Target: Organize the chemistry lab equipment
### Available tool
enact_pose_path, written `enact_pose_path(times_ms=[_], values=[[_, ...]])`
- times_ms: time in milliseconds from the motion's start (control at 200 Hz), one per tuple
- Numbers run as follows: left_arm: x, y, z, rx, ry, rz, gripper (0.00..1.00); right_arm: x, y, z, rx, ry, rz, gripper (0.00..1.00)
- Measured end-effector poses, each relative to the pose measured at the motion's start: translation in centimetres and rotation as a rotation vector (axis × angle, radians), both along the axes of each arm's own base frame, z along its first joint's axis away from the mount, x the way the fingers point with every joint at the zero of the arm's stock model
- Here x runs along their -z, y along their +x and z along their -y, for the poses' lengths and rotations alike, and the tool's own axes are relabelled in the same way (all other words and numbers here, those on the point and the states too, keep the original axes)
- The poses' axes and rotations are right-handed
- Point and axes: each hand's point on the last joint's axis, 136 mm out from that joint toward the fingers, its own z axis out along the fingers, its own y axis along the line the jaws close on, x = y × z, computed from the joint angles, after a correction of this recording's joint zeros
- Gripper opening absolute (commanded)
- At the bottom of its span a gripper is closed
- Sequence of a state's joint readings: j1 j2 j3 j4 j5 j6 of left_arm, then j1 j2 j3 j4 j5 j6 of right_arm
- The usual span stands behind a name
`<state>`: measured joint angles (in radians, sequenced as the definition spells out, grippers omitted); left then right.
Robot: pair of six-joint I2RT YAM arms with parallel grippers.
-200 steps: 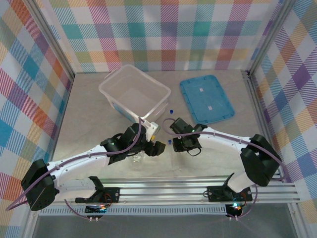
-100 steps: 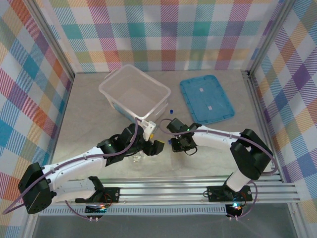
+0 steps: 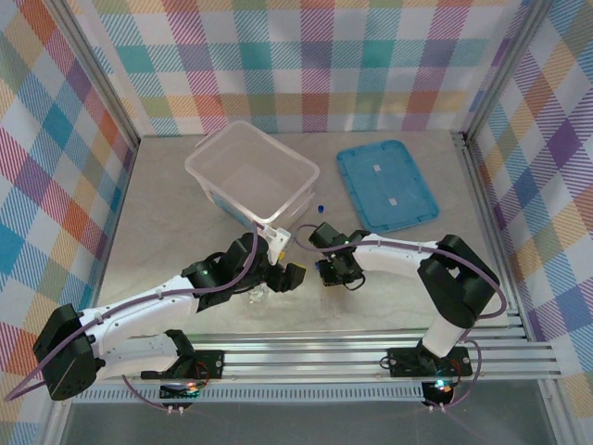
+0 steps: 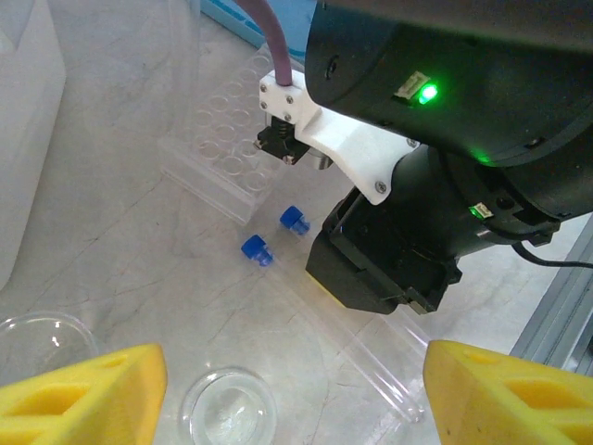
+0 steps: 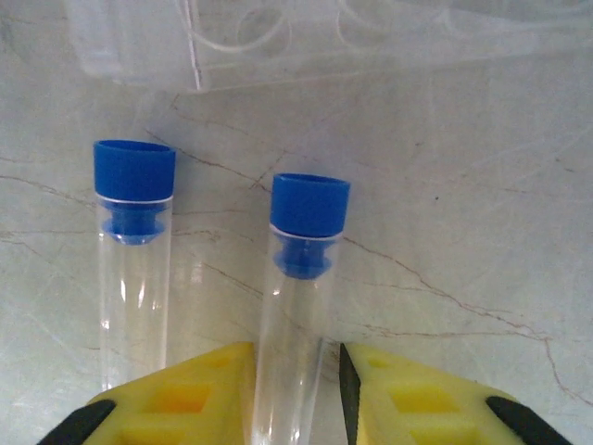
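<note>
- A staged robot test cell is indicated, not a home.
- The marbled tabletop point(image 3: 167, 213) is enclosed on three sides by plaid fabric walls point(image 3: 306, 65).
- Aluminium extrusion rails point(image 3: 371, 357) are fixed along the tabletop's near edge.

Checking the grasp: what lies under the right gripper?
A blue-capped tube lies between the right gripper's fingers, another tube beside it; the left finger covers that second tube's lower end.

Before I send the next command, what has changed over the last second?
The right arm swung its elbow left, and the right gripper crept left; its jaws now straddle one tube, though a firm grip isn't clear yet. The left gripper stayed open in place. The tub and lid did not move.
</note>
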<state>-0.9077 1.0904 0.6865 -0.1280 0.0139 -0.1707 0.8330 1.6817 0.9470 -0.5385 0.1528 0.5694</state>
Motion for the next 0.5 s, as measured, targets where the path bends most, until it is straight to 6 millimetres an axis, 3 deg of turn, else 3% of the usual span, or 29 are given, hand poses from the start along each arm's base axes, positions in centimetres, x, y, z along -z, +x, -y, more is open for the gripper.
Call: enact_pose_path(times_ms=[500], values=[[0.06, -0.16, -0.4, -0.006, -0.001, 0.005, 0.73, -0.01, 0.33, 0.15, 0.008, -0.03, -0.002, 0.14]])
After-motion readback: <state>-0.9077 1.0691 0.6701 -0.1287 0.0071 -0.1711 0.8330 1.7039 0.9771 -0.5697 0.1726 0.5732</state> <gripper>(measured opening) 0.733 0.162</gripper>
